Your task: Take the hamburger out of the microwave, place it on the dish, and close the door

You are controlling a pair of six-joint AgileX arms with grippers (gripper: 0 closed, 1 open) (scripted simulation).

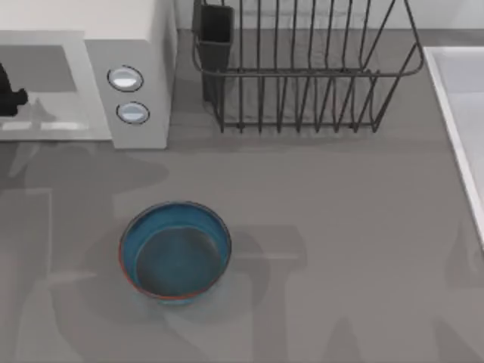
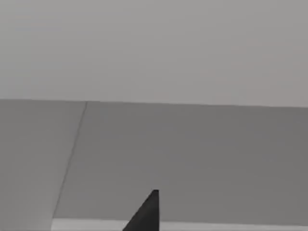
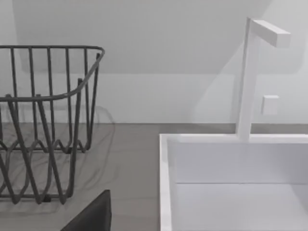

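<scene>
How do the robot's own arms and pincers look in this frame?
Little shows. The left arm is a matte black blocky shape at the top view's left edge, by the microwave. Each wrist view shows a plain black pointed finger. No cables or markings are visible.

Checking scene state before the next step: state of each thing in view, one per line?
microwave: cavity open toward the table, left arm reaching into it at the top view's left edge
dish: upright on the table in front of the microwave, nothing in it
wire rack: upright beside the microwave, no dishes in it
sink: basin bare, no water running from the faucet
</scene>
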